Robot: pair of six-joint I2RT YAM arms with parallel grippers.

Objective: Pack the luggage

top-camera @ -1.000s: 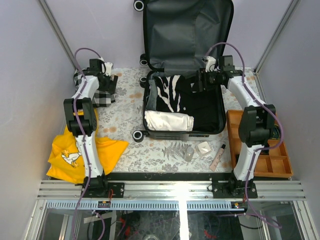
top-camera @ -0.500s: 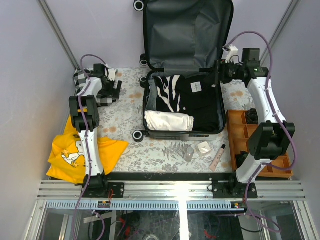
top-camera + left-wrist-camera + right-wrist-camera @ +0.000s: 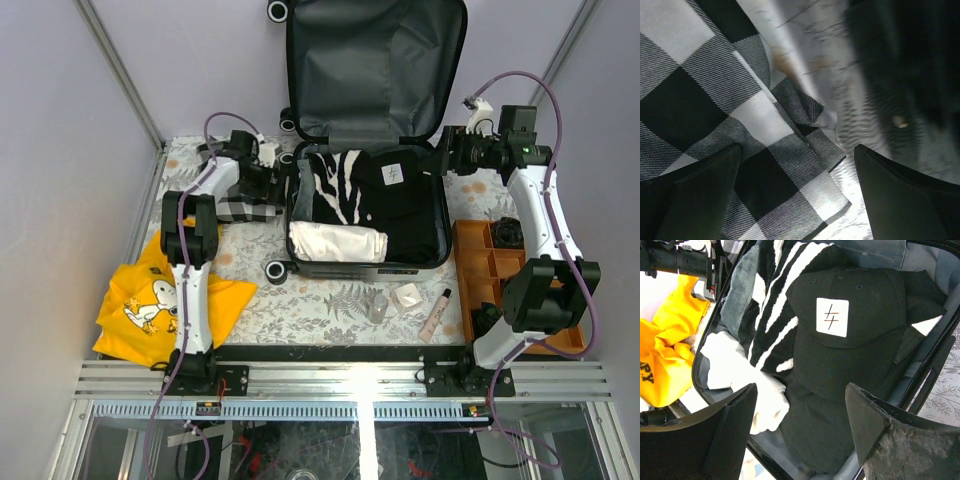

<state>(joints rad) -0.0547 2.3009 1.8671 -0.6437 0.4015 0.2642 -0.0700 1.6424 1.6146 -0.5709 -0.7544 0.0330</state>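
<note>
Looks like we're mid-pack imo: the small hard-shell suitcase (image 3: 370, 70) sits open at the back centre of the floral-print surface (image 3: 330, 300), its grey fabric-lined lid propped up vs the wall. The tub already has a soft zebra-stripe garment (image 3: 772, 300), a black cloth cap (image 3: 840, 350) w/ a square white patch, and a rolled white cloth (image 3: 335, 240) in it. Left claw (image 3: 797, 150) hangs spread wide, gripping nothing, right over a folded black-and-white checked woven cloth (image 3: 715, 85) just left of the case. So prob that's the next pick: drop, pinch a fold near the edge (floppy stuff, it'll drape), then lift it over the rim. Right claw (image 3: 801, 387) is open & empty too, hovering by the case's far right corner, looking down on the cap. Yellow cartoon tee (image 3: 140, 300) lies near left, not packed yet.
</note>
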